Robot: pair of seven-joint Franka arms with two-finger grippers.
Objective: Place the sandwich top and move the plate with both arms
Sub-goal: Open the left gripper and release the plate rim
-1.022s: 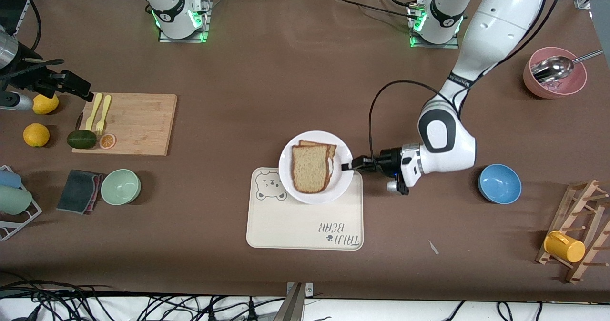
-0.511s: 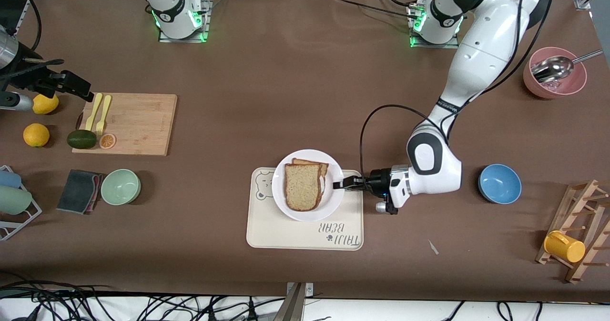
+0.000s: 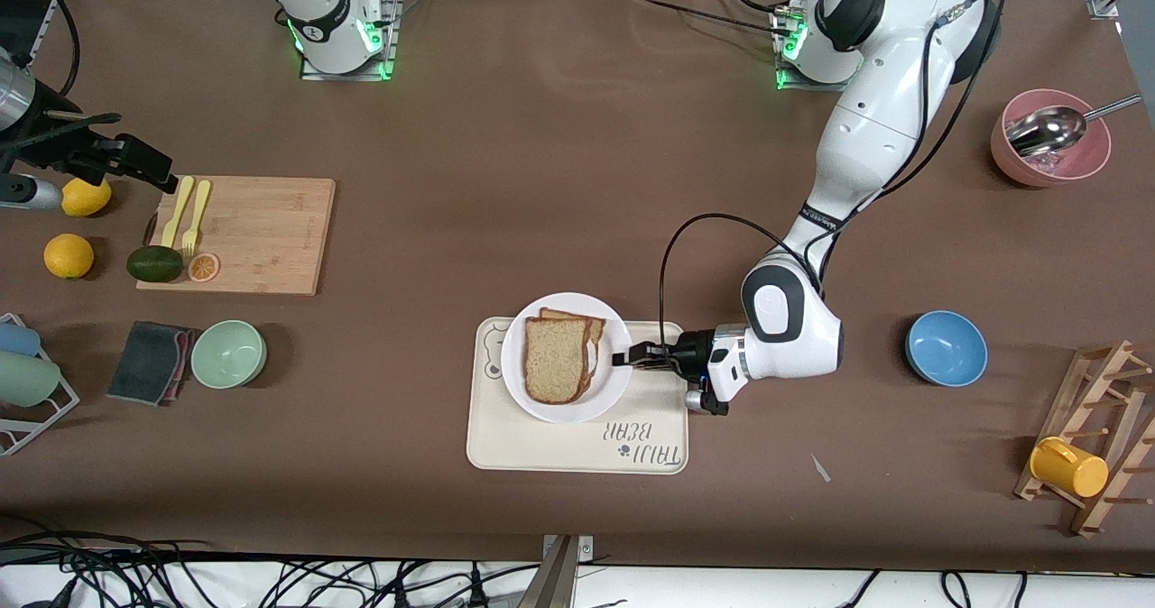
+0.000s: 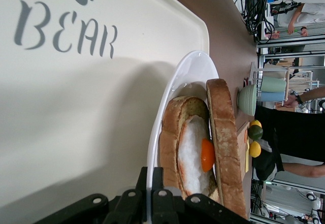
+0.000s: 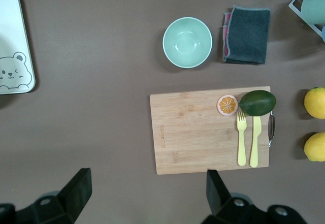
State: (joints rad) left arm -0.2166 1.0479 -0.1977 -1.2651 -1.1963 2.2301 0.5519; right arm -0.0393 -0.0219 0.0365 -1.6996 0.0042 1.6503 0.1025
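The white plate [image 3: 608, 390] sits over the cream bear tray [image 3: 559, 446], with its rim [image 4: 170, 102] seen edge-on in the left wrist view. On it the sandwich top [image 3: 553, 372], a plain light-brown slice [image 4: 223, 148], lies over a lower slice with fried egg [image 4: 195, 155]. My left gripper [image 3: 624, 357] is shut on the plate's rim at the side toward the left arm's end, one finger on each face [image 4: 151, 183]. My right gripper [image 3: 135, 164] waits high over the table's right-arm end, next to the cutting board, open with nothing between its fingers [image 5: 150, 191].
A blue bowl [image 3: 946, 348] lies toward the left arm's end, beside my left arm. A pink bowl with a spoon [image 3: 1049, 143] and a wooden rack with a yellow mug [image 3: 1069, 466] stand there too. Cutting board [image 3: 244, 234], green bowl [image 3: 228, 354] and dark cloth [image 3: 149, 362] lie toward the right arm's end.
My left gripper has carried the plate and sandwich nearer the front camera and toward the right arm's end, further onto the bear tray. The right arm has not moved.
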